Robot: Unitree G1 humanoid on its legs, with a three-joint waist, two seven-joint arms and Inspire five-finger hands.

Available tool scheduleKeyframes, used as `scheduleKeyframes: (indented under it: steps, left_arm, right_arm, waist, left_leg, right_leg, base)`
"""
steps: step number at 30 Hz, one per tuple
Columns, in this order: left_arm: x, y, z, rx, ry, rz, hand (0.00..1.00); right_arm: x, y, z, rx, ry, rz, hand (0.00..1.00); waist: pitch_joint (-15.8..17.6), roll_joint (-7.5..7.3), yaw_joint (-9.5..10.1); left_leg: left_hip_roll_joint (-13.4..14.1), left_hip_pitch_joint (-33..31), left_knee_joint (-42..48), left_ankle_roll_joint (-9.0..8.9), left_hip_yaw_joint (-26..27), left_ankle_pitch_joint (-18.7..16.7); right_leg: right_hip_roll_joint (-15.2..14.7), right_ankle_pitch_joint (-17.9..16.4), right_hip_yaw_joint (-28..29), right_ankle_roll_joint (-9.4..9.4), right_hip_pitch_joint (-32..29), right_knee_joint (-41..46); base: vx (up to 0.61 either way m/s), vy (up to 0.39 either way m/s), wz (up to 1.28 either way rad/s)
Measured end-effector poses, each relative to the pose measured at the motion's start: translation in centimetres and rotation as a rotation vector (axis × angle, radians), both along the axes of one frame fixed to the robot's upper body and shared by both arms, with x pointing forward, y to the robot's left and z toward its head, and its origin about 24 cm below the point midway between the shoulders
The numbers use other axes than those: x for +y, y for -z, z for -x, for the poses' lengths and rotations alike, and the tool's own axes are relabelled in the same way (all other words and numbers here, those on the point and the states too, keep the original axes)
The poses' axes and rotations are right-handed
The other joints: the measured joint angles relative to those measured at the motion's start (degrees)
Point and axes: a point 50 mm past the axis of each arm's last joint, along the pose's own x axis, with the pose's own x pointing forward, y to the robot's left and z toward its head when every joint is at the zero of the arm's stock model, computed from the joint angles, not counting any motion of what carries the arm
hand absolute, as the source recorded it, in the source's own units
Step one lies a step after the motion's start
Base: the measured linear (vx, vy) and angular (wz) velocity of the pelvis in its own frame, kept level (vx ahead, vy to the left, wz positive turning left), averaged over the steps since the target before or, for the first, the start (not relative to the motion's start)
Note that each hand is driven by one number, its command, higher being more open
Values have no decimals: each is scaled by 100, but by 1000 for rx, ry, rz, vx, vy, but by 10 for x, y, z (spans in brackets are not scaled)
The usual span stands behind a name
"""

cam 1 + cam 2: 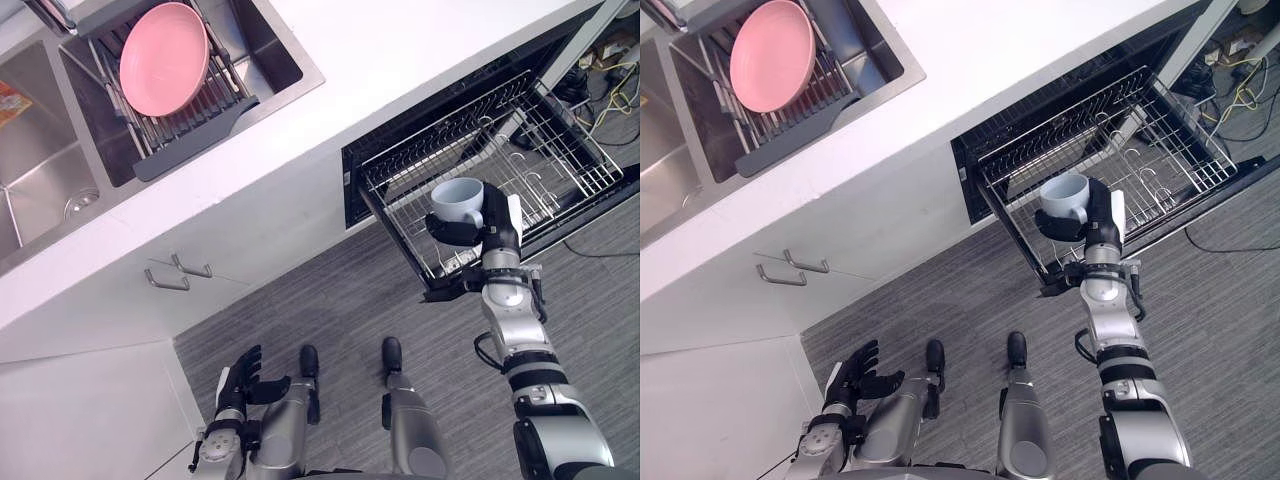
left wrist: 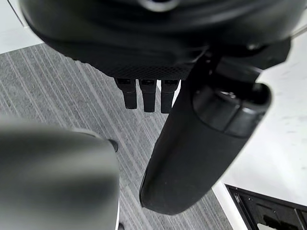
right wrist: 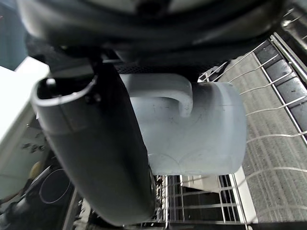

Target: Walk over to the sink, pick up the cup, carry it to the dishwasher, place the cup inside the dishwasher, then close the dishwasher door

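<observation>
Over the rack (image 1: 560, 140), the right hand (image 1: 497, 228) is wrapped round the cup (image 1: 458, 200) body, its handle beside the thumb. The cup is likely rigid, light, slick and breakable; hold it by the body. The left hand (image 1: 240, 378) hangs low, relaxed and empty.

1 cup (image 1: 458, 200), 1 pink bowl (image 1: 163, 57), 1 dishwasher rack (image 1: 560, 150), 2 cabinet handles (image 1: 168, 281).

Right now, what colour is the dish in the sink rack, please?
The dish is plain pink; the left eye view shows it best.
</observation>
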Motion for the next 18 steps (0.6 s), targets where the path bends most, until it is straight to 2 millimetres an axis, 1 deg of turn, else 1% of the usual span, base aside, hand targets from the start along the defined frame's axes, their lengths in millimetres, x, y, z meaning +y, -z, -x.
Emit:
scheduleKeyframes:
  steps: [9,10,14,18]
  left_arm:
    - [-5,-5,-10,-39,-14,15,90]
    - [-7,-5,-11,-43,-6,14,90]
    - [-8,-7,-13,-51,-1,16,90]
    - [-8,-7,-14,-52,-1,16,90]
  right_arm:
    - [-1,0,-10,40,32,-17,30]
    - [0,0,-12,43,33,-22,90]
    - [3,4,-12,57,32,-34,90]
    - [10,14,-13,90,27,-61,90]
  waist:
    - [66,-15,47]
    - [67,-17,50]
    - [69,-21,61]
    - [71,-24,60]
  left_leg:
    - [-47,5,-173,19,-42,67]
    - [-56,-2,-192,17,-49,82]
    - [-65,-47,-266,3,-113,151]
    - [-58,-44,-300,3,-146,183]
  right_leg:
    - [-48,3,-102,1,-25,-34]
    - [-57,4,-109,2,-36,-33]
    - [-62,11,-161,-2,-87,-31]
    - [-50,15,-182,-8,-89,-32]
  base:
    - [30,4,4]
    - [-21,12,4]
    - [-18,-8,8]
    - [-1,-9,3]
